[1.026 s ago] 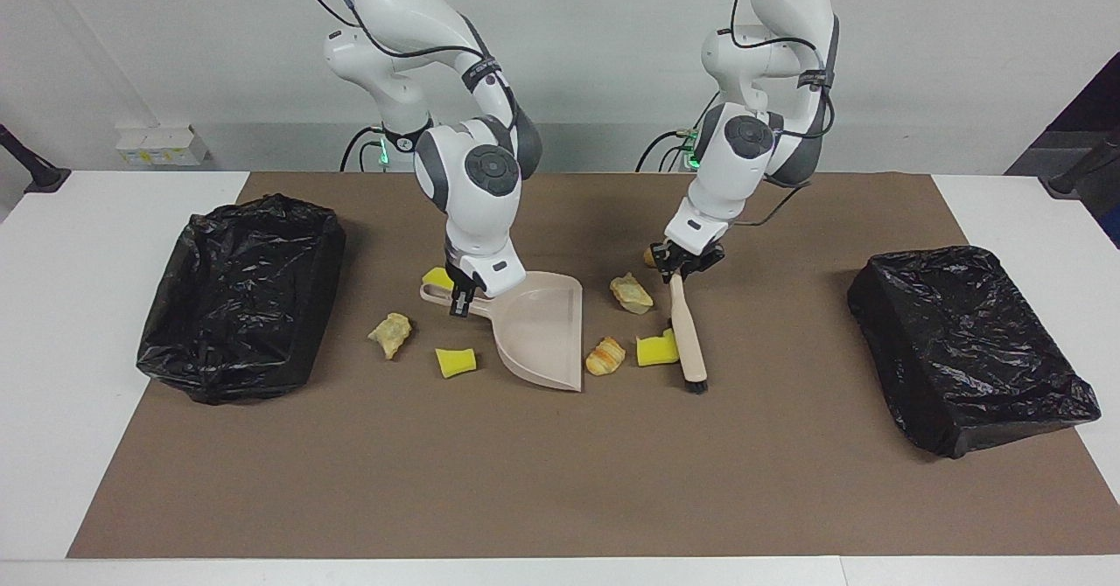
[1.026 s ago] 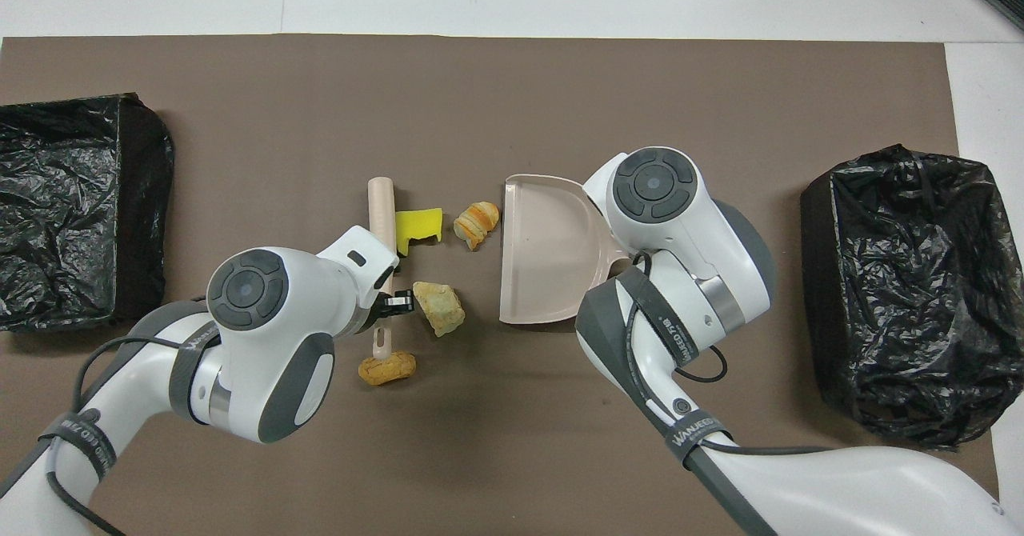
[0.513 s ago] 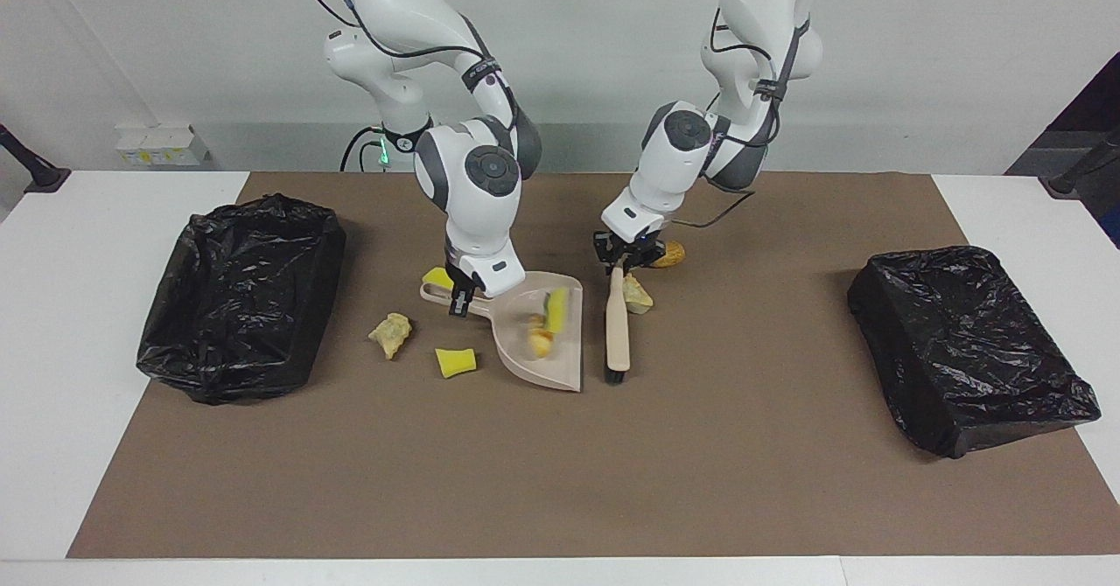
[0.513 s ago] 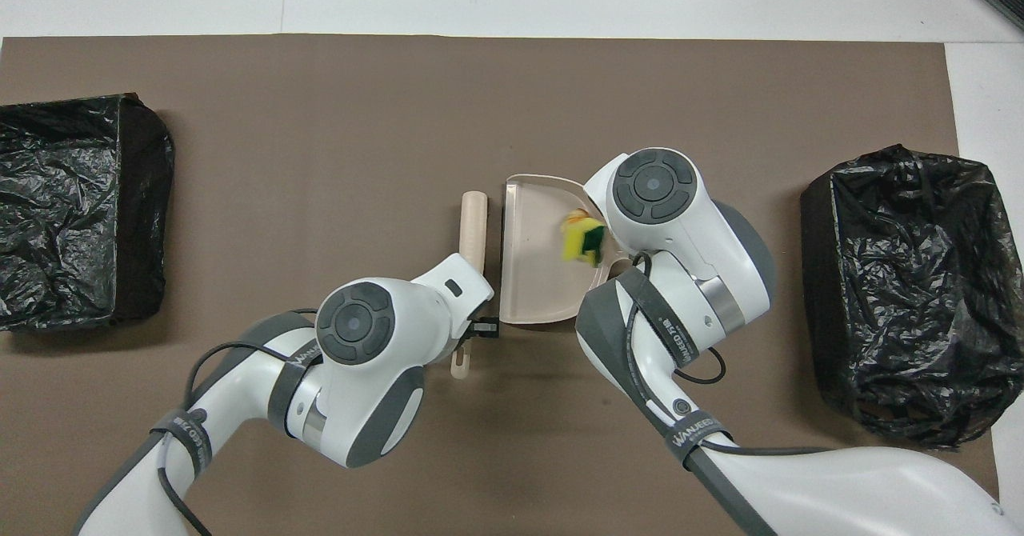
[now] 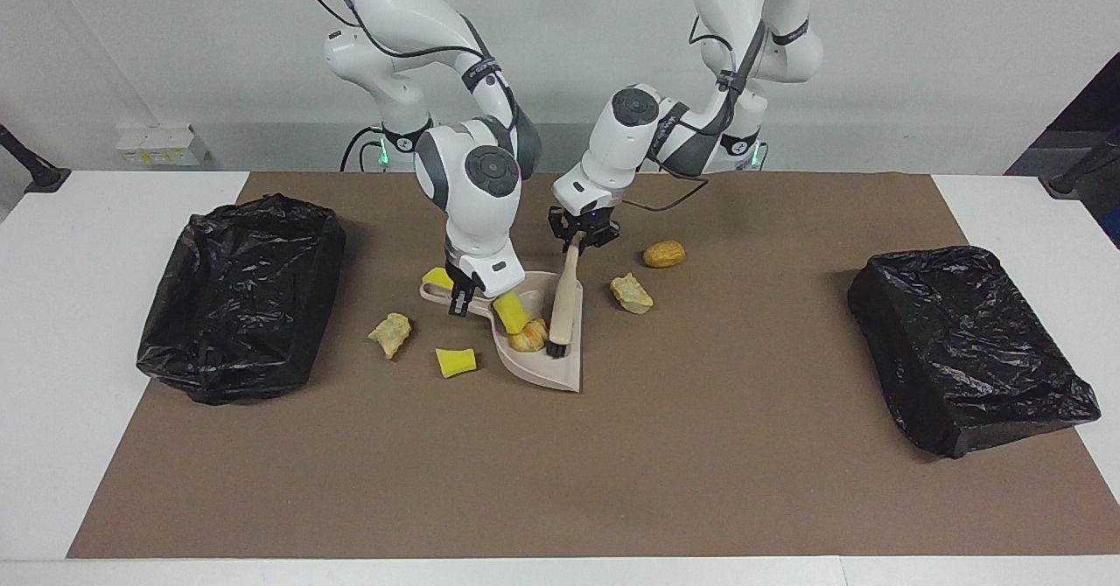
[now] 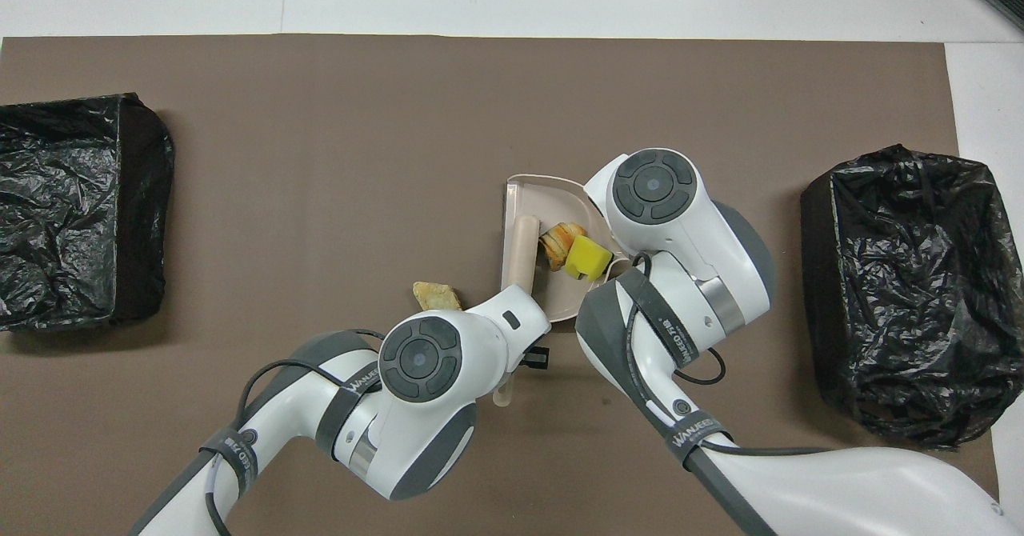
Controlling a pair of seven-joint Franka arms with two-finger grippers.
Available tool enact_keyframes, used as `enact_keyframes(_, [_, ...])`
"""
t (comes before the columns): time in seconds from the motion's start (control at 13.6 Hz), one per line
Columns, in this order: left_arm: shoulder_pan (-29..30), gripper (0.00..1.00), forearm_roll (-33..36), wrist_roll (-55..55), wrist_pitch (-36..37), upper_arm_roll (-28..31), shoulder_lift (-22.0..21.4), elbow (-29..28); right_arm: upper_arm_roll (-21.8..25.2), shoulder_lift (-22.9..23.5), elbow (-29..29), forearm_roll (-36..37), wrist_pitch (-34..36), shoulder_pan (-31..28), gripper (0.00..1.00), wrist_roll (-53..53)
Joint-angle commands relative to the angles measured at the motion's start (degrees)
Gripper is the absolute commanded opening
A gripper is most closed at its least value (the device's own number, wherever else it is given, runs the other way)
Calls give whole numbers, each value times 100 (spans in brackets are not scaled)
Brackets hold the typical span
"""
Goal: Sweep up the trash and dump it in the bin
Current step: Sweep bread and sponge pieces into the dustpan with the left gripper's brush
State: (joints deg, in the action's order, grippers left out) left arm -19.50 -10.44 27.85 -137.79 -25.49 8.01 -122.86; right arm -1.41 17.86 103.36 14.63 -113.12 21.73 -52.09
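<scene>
While the right arm bends steeply down over the middle of the brown mat (image 5: pixel 560 481), its right gripper (image 5: pixel 461 299) stays clenched on the handle of the dustpan (image 5: pixel 547 367), which rests on the mat; the left arm reaches across from its own end, elbow high, and the left gripper (image 5: pixel 584 234) is clamped on the handle of the brush (image 5: pixel 564 302), whose bristle end is down inside the pan; a second ago the brush stood outside the pan's open edge, and a yellow sponge chunk (image 5: pixel 510 312) and a golden pastry bit (image 5: pixel 529 336) lay on the mat between them; both now sit in the pan beside the brush; other scraps lie where they were: two bread bits (image 5: pixel 631 293) toward the left arm's end, one tan bit (image 5: pixel 390 333) and two sponge chunks (image 5: pixel 456 361) toward the right arm's; black-lined bins (image 5: pixel 241 293) stand at either end.
</scene>
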Motion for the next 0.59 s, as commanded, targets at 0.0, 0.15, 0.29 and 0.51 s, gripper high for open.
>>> enact_keyframes(0.0, [218, 0, -99, 334, 716, 53, -518, 16, -26, -72, 97, 5, -61, 15, 0, 314])
enact_keyframes(0.15, [419, 0, -73, 755, 1191, 88, -922, 8, -26, -72, 97, 5, -70, 24, 0, 314])
enact_keyframes(0.29, [639, 0, -37, 1229, 1753, 88, -1248, -1, -26, -72, 97, 13, -70, 15, 0, 183])
enact_keyframes(0.51, [719, 0, 103, 2467, 2431, 88, -1486, -141, -105, -186, 141, 5, 79, 147, 0, -345])
